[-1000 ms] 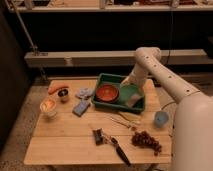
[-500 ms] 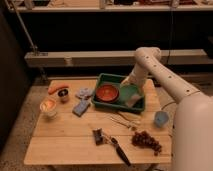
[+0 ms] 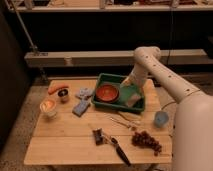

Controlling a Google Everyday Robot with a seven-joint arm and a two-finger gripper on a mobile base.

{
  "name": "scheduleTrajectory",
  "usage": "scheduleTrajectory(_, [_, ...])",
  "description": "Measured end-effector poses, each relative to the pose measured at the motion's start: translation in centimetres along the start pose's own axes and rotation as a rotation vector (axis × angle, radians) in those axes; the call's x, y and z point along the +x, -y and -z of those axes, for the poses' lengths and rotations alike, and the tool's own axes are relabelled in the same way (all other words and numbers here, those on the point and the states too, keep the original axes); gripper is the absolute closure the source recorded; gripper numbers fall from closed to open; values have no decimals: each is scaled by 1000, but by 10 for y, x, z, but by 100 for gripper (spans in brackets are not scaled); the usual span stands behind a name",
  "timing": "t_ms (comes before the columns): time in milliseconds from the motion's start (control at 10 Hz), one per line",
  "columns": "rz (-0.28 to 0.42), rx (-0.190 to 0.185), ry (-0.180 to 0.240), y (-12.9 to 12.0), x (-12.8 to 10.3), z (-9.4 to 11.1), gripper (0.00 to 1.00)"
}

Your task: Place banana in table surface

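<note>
Light wooden plank table surface (image 3: pixel 65 142), standing on a speckled floor (image 3: pixel 15 135). A pale ledge (image 3: pixel 75 59) and dark shelving run behind it. The green tray (image 3: pixel 120 108) sits at the back centre with a red bowl (image 3: pixel 107 93) in it. The white arm reaches in from the right, and the gripper (image 3: pixel 129 86) is down over the tray's right half; grip state cannot be told. There is a pale yellowish shape over the tray, unclear what it is. Grapes (image 3: pixel 146 141) and a blue cup (image 3: pixel 161 119) are at right, an orange carrot (image 3: pixel 57 88) at left.
</note>
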State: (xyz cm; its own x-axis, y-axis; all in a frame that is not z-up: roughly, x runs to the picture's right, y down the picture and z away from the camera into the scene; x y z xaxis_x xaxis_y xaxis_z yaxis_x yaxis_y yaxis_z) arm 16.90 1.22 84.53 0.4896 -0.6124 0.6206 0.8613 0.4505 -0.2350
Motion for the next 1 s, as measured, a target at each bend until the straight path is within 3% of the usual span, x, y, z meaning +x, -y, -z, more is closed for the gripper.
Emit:
scheduleTrajectory(200, [-54,-59,-59,-18,-21,9,20])
scheduleTrajectory(300, [-73,-68,-67,-24,-31,9,20])
scheduleTrajectory(500, [-108,-76,-75,-36,-49,8,20])
scheduleTrajectory(1000, [-111,-77,-80,-37,-51,8,20])
